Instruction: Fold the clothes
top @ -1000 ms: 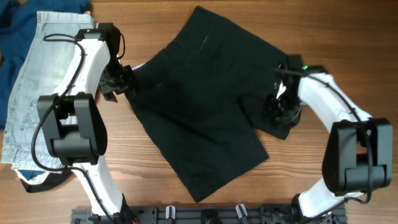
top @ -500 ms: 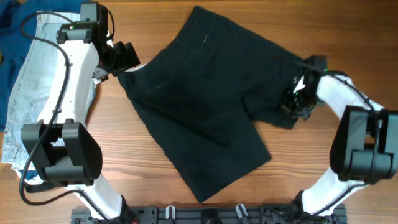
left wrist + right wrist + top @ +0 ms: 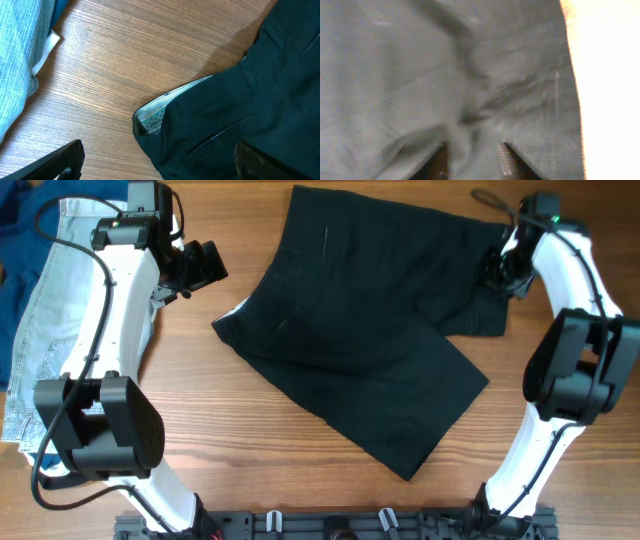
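The black shorts (image 3: 360,350) lie spread across the middle of the table, one leg reaching the front right and the other the far right. My left gripper (image 3: 203,266) is open and hangs above bare wood, just beyond the shorts' left waistband corner (image 3: 228,326). In the left wrist view the gripper (image 3: 160,170) has its fingers wide apart over that corner, where pale grey-white lining (image 3: 156,116) shows. My right gripper (image 3: 500,272) is opening at a fold of the shorts' far-right leg; the right wrist view shows it (image 3: 471,160) over the fabric (image 3: 445,65).
Light-blue denim shorts (image 3: 40,320) lie along the left edge, with a dark blue cloth (image 3: 22,220) at the far left corner. The denim also shows in the left wrist view (image 3: 20,50). A black rail (image 3: 330,526) runs along the front edge.
My right gripper has dragged the shorts' leg toward the far right, turning the whole garment. My left gripper has opened wider and risen above the waistband corner, which now lies on the table.
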### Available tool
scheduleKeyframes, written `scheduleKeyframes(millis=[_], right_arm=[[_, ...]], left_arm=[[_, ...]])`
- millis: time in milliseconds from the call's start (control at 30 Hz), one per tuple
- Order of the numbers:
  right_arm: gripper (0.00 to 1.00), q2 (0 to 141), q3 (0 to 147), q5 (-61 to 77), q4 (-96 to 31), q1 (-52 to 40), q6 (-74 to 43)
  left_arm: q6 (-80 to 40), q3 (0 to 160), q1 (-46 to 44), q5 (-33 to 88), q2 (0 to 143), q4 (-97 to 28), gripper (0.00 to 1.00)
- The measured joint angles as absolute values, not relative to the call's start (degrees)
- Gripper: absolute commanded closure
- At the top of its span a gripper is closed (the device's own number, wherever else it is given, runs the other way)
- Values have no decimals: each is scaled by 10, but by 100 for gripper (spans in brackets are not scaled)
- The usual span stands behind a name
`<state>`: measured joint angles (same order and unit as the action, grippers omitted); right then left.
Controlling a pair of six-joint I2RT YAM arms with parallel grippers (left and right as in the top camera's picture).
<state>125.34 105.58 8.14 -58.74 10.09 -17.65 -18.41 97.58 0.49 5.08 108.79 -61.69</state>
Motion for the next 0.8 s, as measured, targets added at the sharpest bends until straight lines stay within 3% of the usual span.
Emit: scheduleKeyframes(millis=[100,300,667,767,800], right_arm=[[35,1153,1084,110,-678,99,-161],[34,971,1099,124,-861,38,-157],[29,757,775,119,-815,-76,-243],[29,752,712,100,-802,-120,-284],[30,752,685,98,-790,-140,-303]], left_arm=[[-166,976,9,55,1088,-644,6],[-85,976,12,61,1088,-717,2],[82,841,11,123,1095,-540,1],[88,824,11,128,1119,-521,7],[90,824,11,132,1132,-511,17]])
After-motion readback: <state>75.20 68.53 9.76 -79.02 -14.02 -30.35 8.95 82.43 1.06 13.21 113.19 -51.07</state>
